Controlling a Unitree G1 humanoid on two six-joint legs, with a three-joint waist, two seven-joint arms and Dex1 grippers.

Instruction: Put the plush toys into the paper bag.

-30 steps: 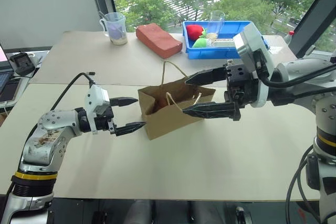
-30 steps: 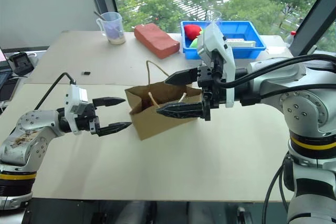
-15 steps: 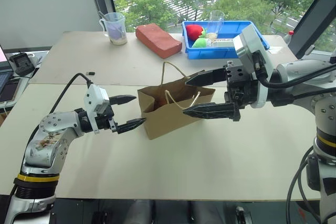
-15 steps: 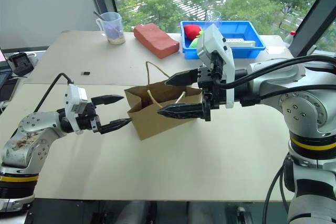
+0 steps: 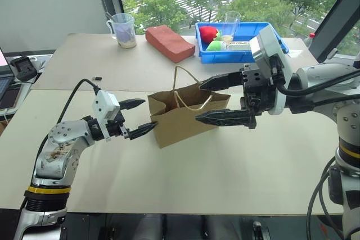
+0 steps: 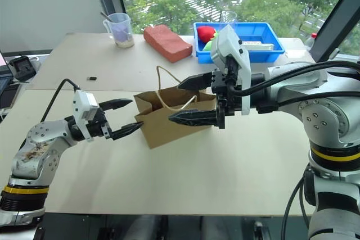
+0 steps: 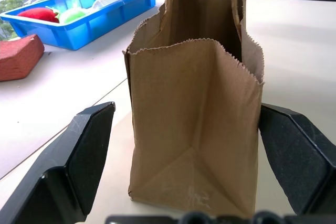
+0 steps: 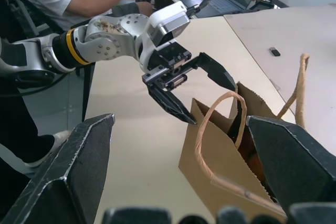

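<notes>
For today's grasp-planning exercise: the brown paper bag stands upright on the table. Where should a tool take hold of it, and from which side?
Grip the narrow folded end panel of the paper bag, coming in level from the robot's left, where the open left tool already straddles it. That end is slim enough to fit between the fingers. The string handles look floppy and harder to catch.

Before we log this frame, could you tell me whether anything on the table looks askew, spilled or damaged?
Nothing looks spilled or damaged. The paper bag stands upright and open on the table, set at an angle to its edge, between the open left gripper and the open right gripper.
</notes>
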